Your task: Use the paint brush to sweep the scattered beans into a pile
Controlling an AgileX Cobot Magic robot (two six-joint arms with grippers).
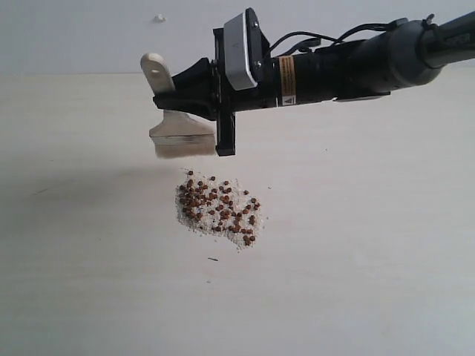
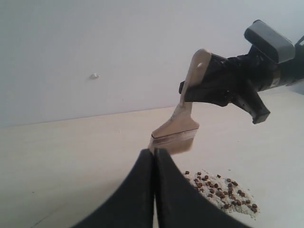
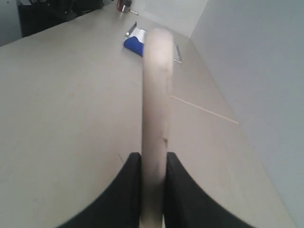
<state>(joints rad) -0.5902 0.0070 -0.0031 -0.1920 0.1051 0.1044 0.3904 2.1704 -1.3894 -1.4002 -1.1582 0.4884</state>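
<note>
Exterior view: the beans [image 1: 217, 210] are seen lying close together in one small pile [image 1: 223, 222] on the bench [image 1: 371, 282], near the middle of the picture. The little red-brown balls are mixed with pale crumbs [image 1: 193, 222], which are spread under and around them. One tiny dark speck [image 1: 213, 259] is seen on the bench just in front of the pile.

The paint brush [image 1: 180, 132] is held in the air just behind the pile and a bit to its left. It is held almost upright, with the cream bristles [image 1: 182, 150] pointing down and the wooden handle [image 1: 156, 70] pointing up. The hole in the end of the handle can be seen. The bristles are lifted off the bench, and no bean is touched by them.

The handle is gripped by the right end effector [image 1: 169, 95], which is carried in from the right on a black arm [image 1: 356, 63]. Its two black fingers [image 3: 128, 194] are closed narrowly on the handle, one on each side, as is shown in the right wrist view.

The left end effector [image 2: 154, 156] is seen only in the left wrist view. Its fingers are pressed together and nothing is held between them. It is pointed toward the brush and the pile, and neither is touched.

A plain pale wall [image 1: 74, 37] is seen behind the bench, with a small white mark [image 1: 159, 17] on it. Far off on the bench, a blue and white thing [image 3: 134, 42] is seen in the right wrist view; what it is cannot be told.
</note>
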